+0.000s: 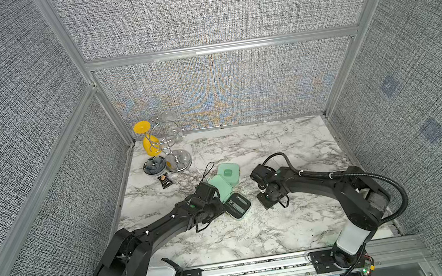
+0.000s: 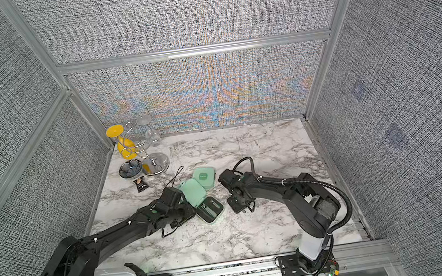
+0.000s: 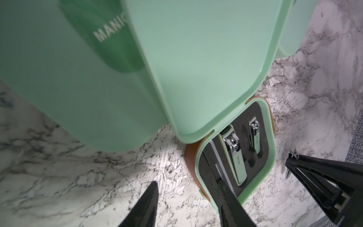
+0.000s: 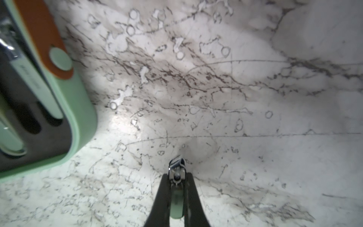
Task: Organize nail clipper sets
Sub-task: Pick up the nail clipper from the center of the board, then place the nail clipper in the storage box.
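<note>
Cases, 2: open case [image 3: 270,145], shut labelled case [image 3: 68,94]. Clippers [image 3: 238,167], 3: two seated, one clipper [image 4: 176,204] pinched between right fingers [image 4: 163,196]. Left fingers [image 3: 145,206] spread, empty. Marble desk [image 1: 287,141]; grey fabric walls [image 1: 210,8].

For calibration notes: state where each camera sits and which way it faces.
Top views: high above the base, looking down at the table; left arm, right arm show.
Left wrist: on left arm, facing the open case; left gripper shows.
Right wrist: on right arm, facing the table; right gripper shows, pinching a clipper.
Shared: every view shows the open case.
</note>
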